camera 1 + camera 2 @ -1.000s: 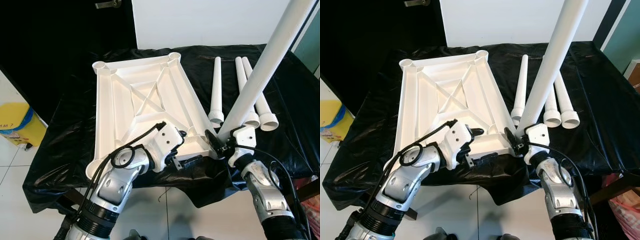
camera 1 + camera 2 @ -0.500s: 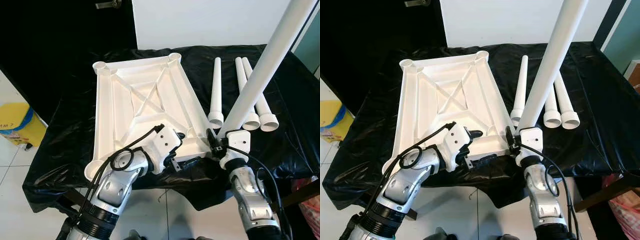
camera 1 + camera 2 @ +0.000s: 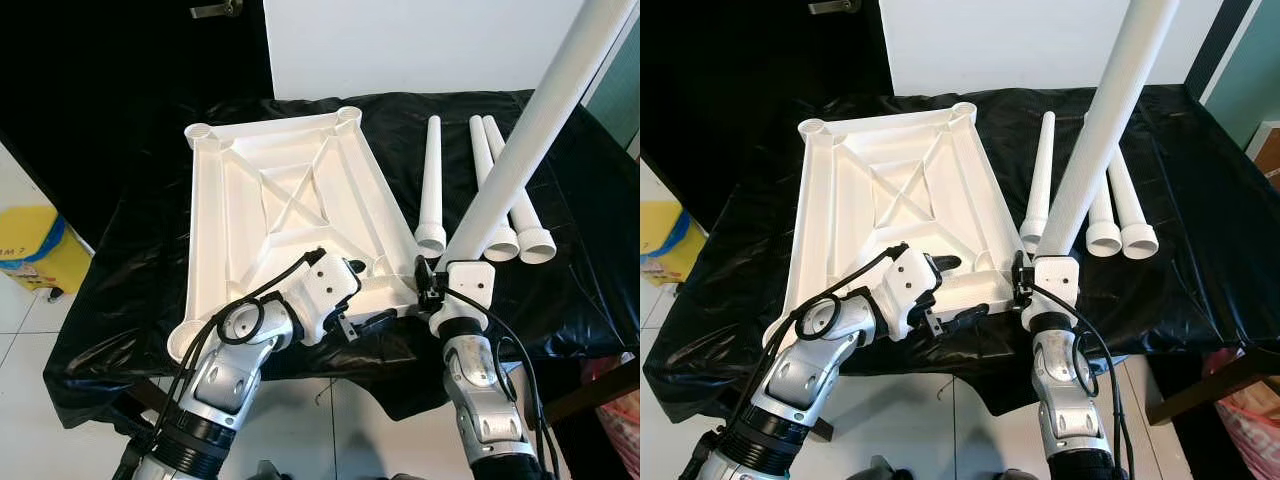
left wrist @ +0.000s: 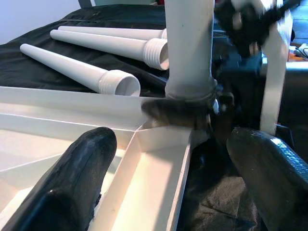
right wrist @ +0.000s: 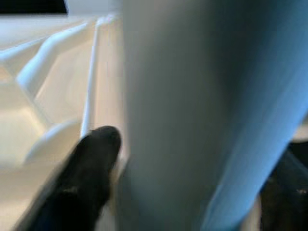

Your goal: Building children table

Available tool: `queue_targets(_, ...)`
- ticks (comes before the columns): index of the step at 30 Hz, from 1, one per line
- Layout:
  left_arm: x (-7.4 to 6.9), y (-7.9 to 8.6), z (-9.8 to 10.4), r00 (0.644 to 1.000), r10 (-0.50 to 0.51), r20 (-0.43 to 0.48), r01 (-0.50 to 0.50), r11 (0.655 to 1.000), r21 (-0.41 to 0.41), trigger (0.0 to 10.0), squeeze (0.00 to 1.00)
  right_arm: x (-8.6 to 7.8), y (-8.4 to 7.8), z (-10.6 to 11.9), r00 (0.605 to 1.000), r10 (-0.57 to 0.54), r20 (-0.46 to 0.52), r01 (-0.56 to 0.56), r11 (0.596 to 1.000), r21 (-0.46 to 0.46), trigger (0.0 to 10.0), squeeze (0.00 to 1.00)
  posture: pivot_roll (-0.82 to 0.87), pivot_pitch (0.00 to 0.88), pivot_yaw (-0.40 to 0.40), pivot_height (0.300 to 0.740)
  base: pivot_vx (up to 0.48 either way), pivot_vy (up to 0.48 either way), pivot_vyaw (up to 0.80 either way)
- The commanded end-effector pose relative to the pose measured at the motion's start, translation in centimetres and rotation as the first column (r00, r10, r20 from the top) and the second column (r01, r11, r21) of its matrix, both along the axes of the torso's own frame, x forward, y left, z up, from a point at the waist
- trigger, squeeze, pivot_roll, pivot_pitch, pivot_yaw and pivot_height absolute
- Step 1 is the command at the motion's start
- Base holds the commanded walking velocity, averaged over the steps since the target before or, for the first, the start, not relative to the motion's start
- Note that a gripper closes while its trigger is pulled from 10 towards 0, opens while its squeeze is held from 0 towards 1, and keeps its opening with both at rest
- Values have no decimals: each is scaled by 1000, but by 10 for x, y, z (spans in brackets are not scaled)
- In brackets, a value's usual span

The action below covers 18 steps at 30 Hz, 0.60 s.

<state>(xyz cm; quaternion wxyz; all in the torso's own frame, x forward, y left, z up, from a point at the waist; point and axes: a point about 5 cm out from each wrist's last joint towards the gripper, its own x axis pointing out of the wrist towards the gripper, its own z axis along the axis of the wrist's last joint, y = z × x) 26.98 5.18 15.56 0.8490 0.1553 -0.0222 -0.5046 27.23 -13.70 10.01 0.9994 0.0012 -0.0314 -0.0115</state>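
The white tabletop [image 3: 290, 200] lies upside down on the black-draped table [image 3: 590, 260], ribs up. My right gripper [image 3: 441, 281] is shut on the lower end of a long white leg [image 3: 520, 140]. The leg stands tilted up and to the right, its foot by the tabletop's near right corner. In the right wrist view the leg [image 5: 192, 120] is close and blurred beside one finger [image 5: 86, 163]. My left gripper [image 3: 366, 294] is open astride the tabletop's near rim just left of that corner. One finger [image 4: 72, 187] rests inside the rim, the other outside.
Three loose white legs [image 3: 433, 180] [image 3: 488, 190] [image 3: 522, 205] lie side by side on the cloth right of the tabletop. A yellow bin [image 3: 30, 250] stands on the floor at the left. A red bag [image 3: 615, 410] sits low at the right.
My right forearm has swung left and now stands nearly upright under the leg. The leg's foot stays near the corner. The left gripper has barely moved.
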Motion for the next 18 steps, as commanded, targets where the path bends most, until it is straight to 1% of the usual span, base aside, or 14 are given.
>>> queue_targets(1, 7, 5, -1, 991, 129, 18, -129, 991, -26, 10000, 0, -2, 1, -7, 999, 24, -37, -24, 1000, 1, 10000, 878, -17, 43, 24, 740, 0, 0, 0)
queue_targets(6, 7, 6, -1, 991, 131, 20, -131, 991, -26, 10000, 0, -1, 1, -5, 999, 42, -28, -42, 999, -4, 10000, 871, -16, 42, 23, 740, 0, 0, 0)
queue_targets(7, 7, 6, -1, 991, 132, 21, -131, 991, -27, 10000, 0, -1, 1, -4, 998, 55, -23, -55, 998, -6, 10000, 1000, -15, 40, 23, 740, 0, 0, 0)
queue_targets(8, 7, 6, 0, 991, 131, 22, -130, 991, -28, 10000, 0, -3, 0, -3, 996, 88, -13, -89, 996, -12, 10000, 169, -14, 40, 24, 740, 0, 0, 0)
queue_targets(9, 7, 6, 0, 991, 131, 22, -130, 991, -28, 10000, 0, -3, 0, -3, 996, 88, -13, -89, 996, -12, 10000, 169, -14, 40, 24, 740, 0, 0, 0)
queue_targets(10, 6, 6, 0, 991, 130, 20, -129, 991, -28, 10000, 0, -4, -1, -2, 993, 117, -5, -117, 993, -20, 10000, 0, -15, 39, 24, 740, 0, 0, 0)
queue_targets(14, 5, 5, -2, 994, 110, 11, -110, 994, -28, 10000, 0, -6, -13, 2, 976, 218, 14, -216, 974, -61, 10000, 0, -19, 34, 26, 740, 0, 0, 0)
queue_targets(15, 5, 5, -2, 994, 110, 11, -110, 994, -28, 10000, 0, -6, -13, 2, 976, 218, 14, -216, 974, -61, 10000, 0, -19, 34, 26, 740, 0, 0, 0)
queue_targets(18, 4, 4, -3, 996, 93, -2, -93, 995, -22, 10000, 0, -3, -22, 7, 955, 295, 27, -292, 952, -97, 10000, 0, -25, 29, 29, 740, 0, 0, 0)
